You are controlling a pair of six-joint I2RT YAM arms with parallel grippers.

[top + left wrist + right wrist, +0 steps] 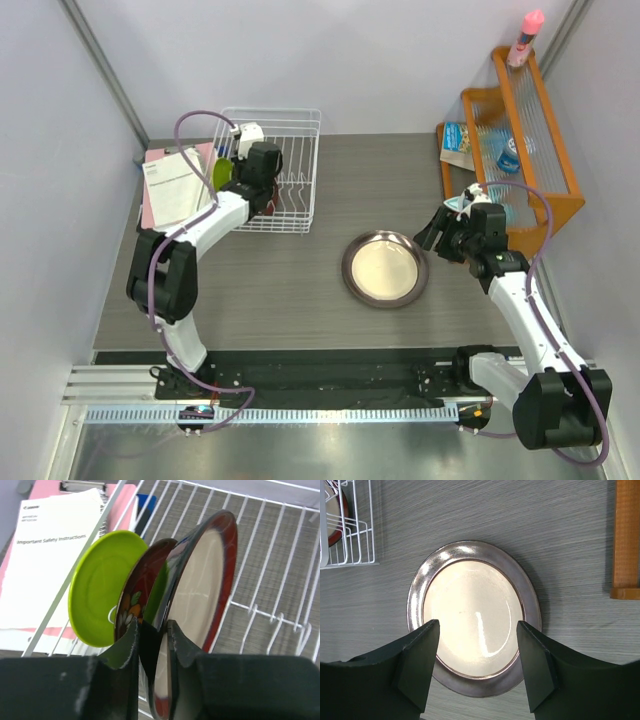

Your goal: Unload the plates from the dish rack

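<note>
Three plates stand on edge in the dish rack (pixel 295 160): the lime green plate (pixel 95 590), the glossy red plate (pixel 135 595) showing its floral pattern, and the dark-red-rimmed plate (pixel 200 580). My left gripper (pixel 152 645) pinches the dark-red-rimmed plate's near rim. My right gripper (pixel 477 627) hangs spread wide above the grey-rimmed plate (pixel 470 595), which lies flat on the table (pixel 470 515).

A grey wood-grain worktop (pixel 280 290) is being enclosed on three sides by pale walls (pixel 350 60). An orange wooden slatted shelf (pixel 560 200) is being carried at its far right corner. A metal rail (pixel 300 412) is being shown along the near edge, and everything is being lit evenly.
</note>
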